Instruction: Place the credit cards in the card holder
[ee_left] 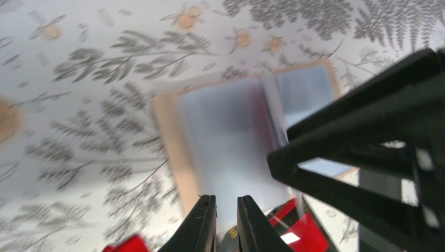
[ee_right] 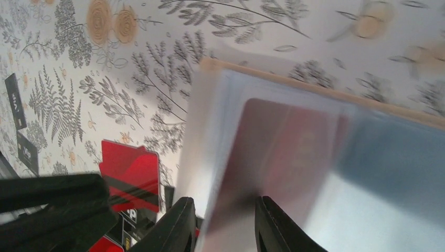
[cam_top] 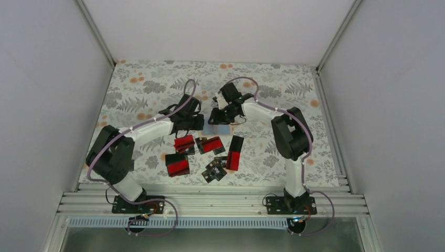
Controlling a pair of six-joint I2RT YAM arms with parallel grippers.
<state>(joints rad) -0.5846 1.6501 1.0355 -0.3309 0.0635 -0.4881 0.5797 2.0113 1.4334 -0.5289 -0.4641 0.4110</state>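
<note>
I have the small tan folding card holder (ee_left: 231, 131) lying open on the flowered table (cam_top: 141, 89), with its pale blue-grey inside facing up so a card can slide into a pocket. It sits between my two arms, just past the loose red-and-black credit cards (cam_top: 177, 164).

My right pincer (ee_right: 225, 205) has a finger on each side of a clear leaf of the holder. I think that is to keep the pocket open, but I cannot tell if it is squeezing. A red shape (ee_right: 283, 152) shows through the plastic and may be a card inside.

My left pincer (ee_left: 226, 202) is almost together, with only a thin slit. I cannot tell if anything is in it.

Both wrist views are blurry. A big black part (ee_left: 378, 157) of the other arm hides one corner of the holder.
</note>
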